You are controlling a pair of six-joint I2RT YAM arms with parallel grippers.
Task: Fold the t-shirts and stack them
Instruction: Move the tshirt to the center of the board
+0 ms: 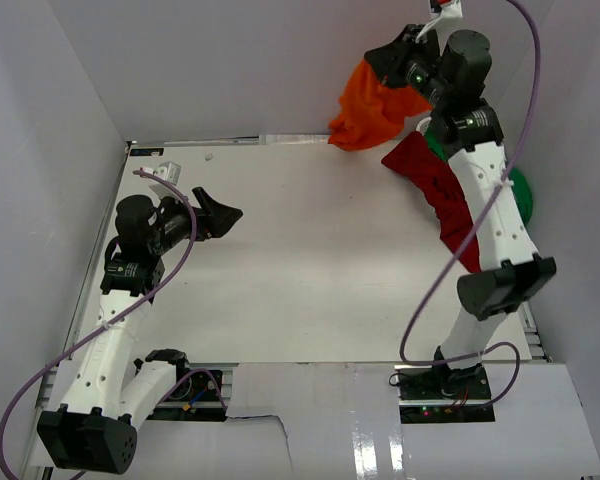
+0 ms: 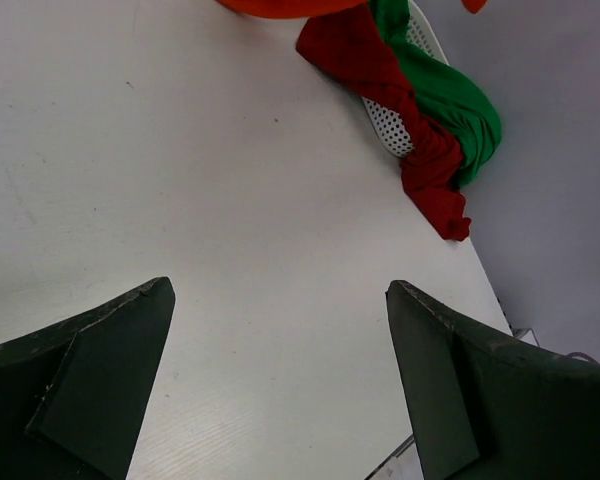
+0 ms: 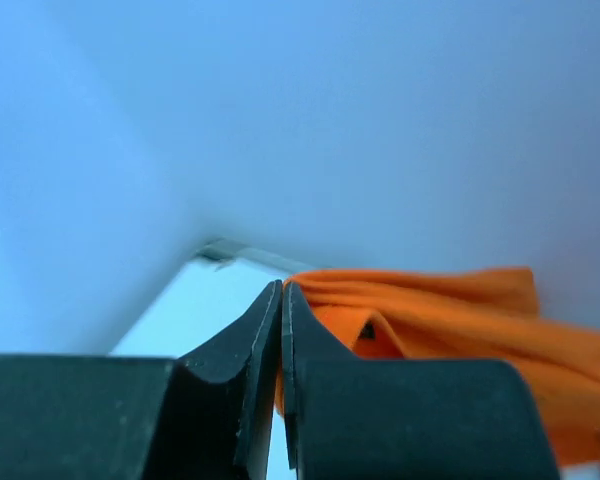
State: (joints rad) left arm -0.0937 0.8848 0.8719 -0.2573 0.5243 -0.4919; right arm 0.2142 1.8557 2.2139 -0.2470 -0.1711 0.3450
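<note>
My right gripper (image 1: 388,55) is raised high at the back right, shut on the orange t-shirt (image 1: 372,105), which hangs from it above the table's far edge. In the right wrist view the jaws (image 3: 282,300) pinch a fold of orange t-shirt (image 3: 450,320). The dark red t-shirt (image 1: 442,195) lies draped over the table's right side, partly under my right arm. The green t-shirt (image 1: 520,195) sits behind it in a white basket (image 2: 392,125). My left gripper (image 1: 220,213) hovers open over the left of the table, empty. The left wrist view shows the red t-shirt (image 2: 380,90) and the green t-shirt (image 2: 450,100).
White enclosure walls stand close on the left, back and right. A small black plate (image 1: 165,172) sits at the table's back left corner. The table's bare surface (image 1: 310,260) stretches between the two arms.
</note>
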